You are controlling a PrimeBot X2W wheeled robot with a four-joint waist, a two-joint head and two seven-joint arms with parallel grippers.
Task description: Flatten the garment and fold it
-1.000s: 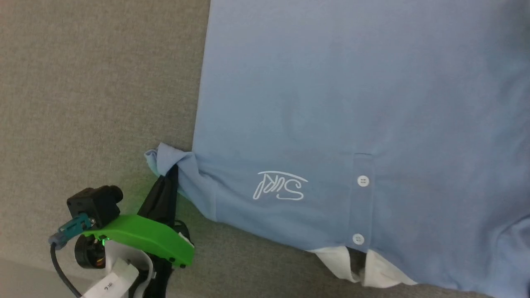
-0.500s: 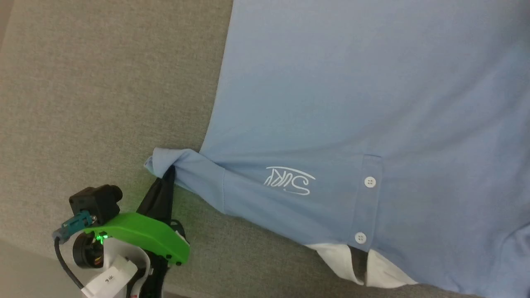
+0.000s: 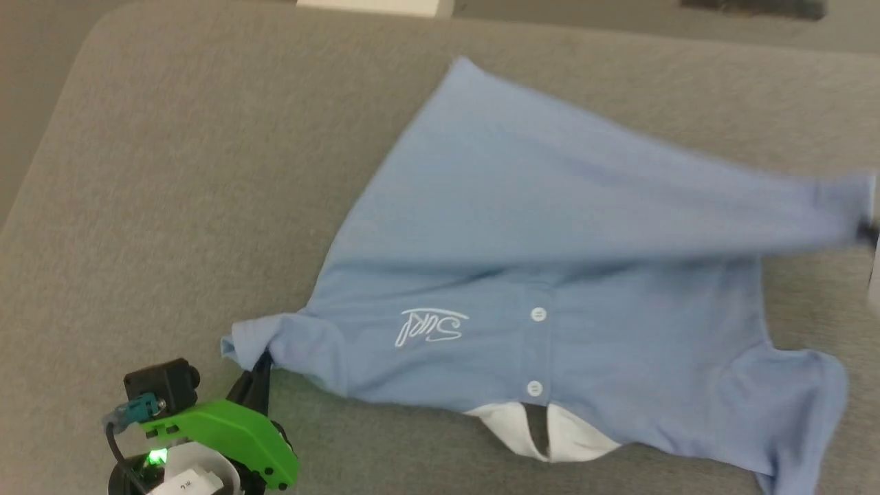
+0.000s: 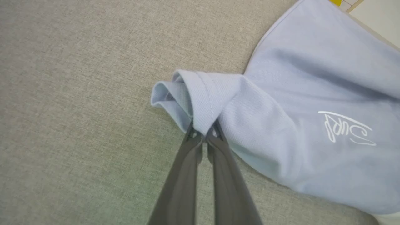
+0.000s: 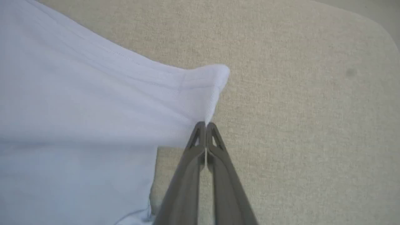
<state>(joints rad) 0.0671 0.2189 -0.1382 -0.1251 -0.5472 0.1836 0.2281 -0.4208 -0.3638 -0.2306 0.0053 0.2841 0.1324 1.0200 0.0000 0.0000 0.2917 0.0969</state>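
I'm seeing the garment (image 3: 550, 227), a light blue polo, lying chest-up with its white collar (image 3: 570, 440) pointing to six o'clock. One sleeve (image 3: 275, 340) is bunching at eight o'clock, and a hem corner (image 3: 835, 203) is stretching taut toward three.

grey fabric surface (image 3: 172, 172), rounded crnrs

left pincer (image 4: 203, 132) gripping the garment (image 4: 268, 125), right pincer (image 5: 205, 125) gripping it too

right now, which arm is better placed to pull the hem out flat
Right, probably: the right gripper is shut on the hem corner. The left gripper pinches a sleeve at the shirt's collar end, away from the hem.
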